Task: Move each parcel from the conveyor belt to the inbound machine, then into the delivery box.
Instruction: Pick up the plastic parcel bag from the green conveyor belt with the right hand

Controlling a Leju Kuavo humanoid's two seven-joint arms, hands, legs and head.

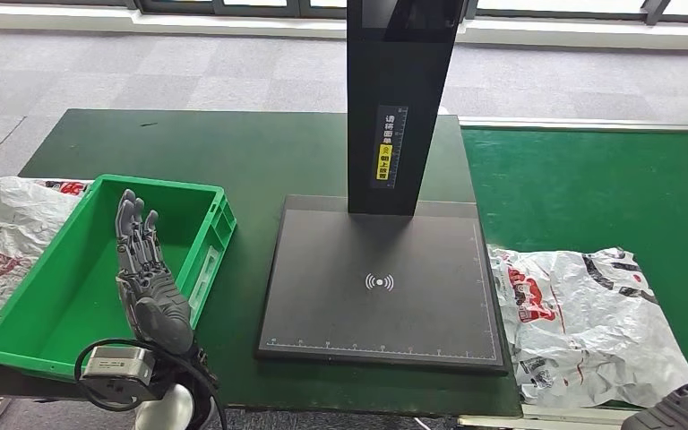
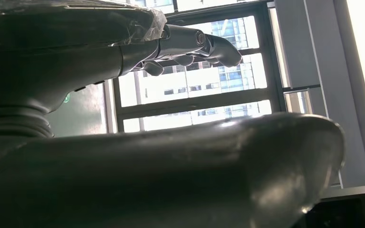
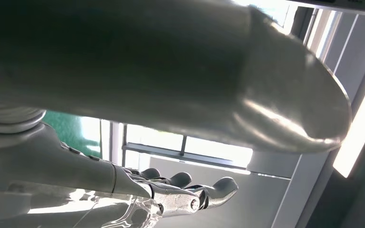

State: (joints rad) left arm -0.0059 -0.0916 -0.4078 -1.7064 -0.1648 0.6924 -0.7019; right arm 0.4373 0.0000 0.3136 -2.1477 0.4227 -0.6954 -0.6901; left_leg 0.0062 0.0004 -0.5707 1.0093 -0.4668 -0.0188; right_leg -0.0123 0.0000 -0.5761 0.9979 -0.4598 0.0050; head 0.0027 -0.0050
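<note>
1. Parcel, white and crinkly, lies on the green belt, just right of the black scanner plate.
2. Right hand is nearer, low by the parcel's near corner; fingers look straight and empty, I think.
3. Left hand hangs over the green box, fingers straight, holding nothing.

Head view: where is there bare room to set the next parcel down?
The black scanner platform is bare all round its wireless mark, bordered by the black upright column behind. The green plastic bin has a bare floor, but the left hand hangs above it. Crowded: the white plastic parcel fills the green belt's near edge.
</note>
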